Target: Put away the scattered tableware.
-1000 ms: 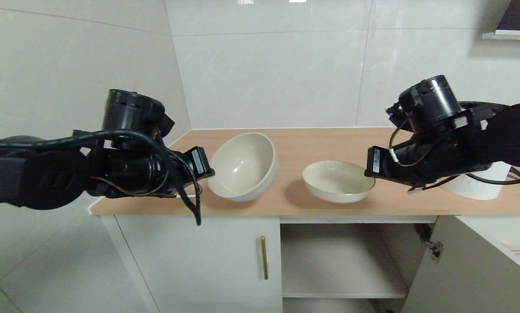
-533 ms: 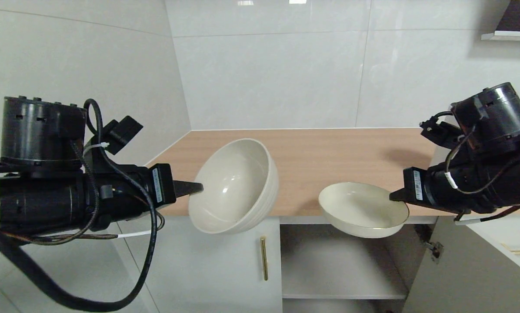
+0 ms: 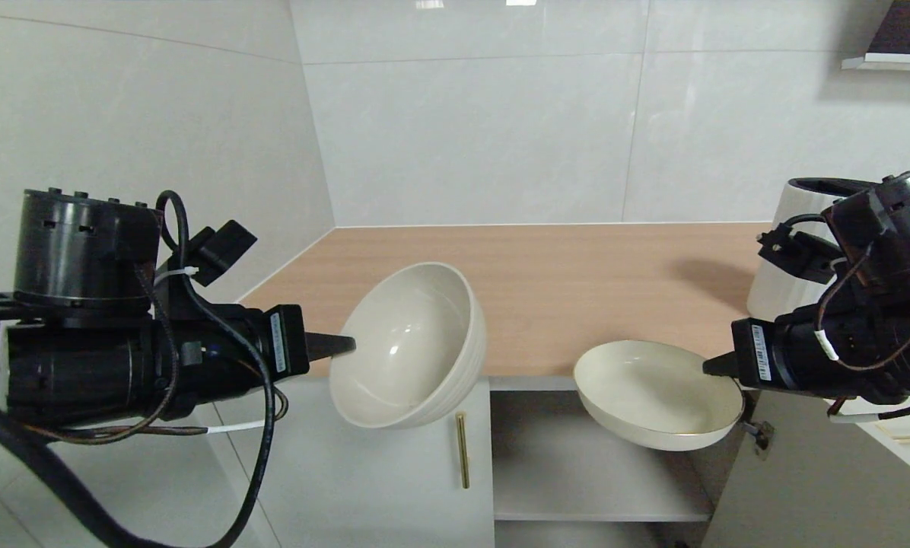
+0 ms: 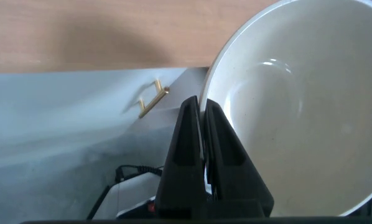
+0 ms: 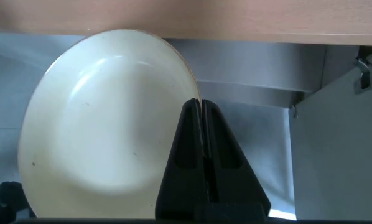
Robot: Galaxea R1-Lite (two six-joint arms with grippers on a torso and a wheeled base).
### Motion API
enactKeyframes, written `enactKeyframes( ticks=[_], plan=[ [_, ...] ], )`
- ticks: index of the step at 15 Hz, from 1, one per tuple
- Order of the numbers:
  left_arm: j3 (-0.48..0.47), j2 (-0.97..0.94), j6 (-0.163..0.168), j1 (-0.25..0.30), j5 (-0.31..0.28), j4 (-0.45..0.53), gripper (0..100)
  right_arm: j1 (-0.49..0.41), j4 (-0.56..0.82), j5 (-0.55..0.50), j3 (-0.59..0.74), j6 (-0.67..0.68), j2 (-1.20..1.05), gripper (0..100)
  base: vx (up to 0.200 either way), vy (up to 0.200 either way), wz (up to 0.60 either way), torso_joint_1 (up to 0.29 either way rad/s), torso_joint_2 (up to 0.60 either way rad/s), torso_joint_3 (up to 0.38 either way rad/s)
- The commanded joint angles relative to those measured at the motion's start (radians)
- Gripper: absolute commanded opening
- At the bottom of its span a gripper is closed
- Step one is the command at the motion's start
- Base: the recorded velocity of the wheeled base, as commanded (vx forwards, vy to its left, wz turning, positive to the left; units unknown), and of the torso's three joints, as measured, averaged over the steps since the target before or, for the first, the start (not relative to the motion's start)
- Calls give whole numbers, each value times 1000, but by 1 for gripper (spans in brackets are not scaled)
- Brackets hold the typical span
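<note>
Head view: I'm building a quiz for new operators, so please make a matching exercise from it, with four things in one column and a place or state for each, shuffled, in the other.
Things:
1. deep bowl
2. shallow dish
3. white container
4. gold handle

Places or states:
A. standing on the counter, on the robot's right
B. tilted, rim pinched in the left end effector
C. fixed to the shut cupboard door
D. rim pinched in the right end effector

Pairs: 1-B, 2-D, 3-A, 4-C
</note>
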Motion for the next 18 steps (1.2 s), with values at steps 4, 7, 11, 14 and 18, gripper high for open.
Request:
enactKeyframes(
  ticks=[4,7,11,14,18],
  plan=[
    [0,14,0,-7,1,0,0,1,1,-1,1,0,21,0,0,0,0,0,0,0],
    [0,14,0,-9,-1,0,0,1,1,-1,3,0,50,0,0,0,0,0,0,0],
    [3,14,14,-9,-1,3,0,1,1,-1,7,-1,81,0,0,0,0,-8,15,13],
    [3,14,14,-9,-1,3,0,1,1,-1,9,-1,90,0,0,0,0,-129,338,199],
    [3,15,14,-9,-1,3,0,3,1,-1,15,-1,98,0,0,0,0,-167,456,284]
  ],
)
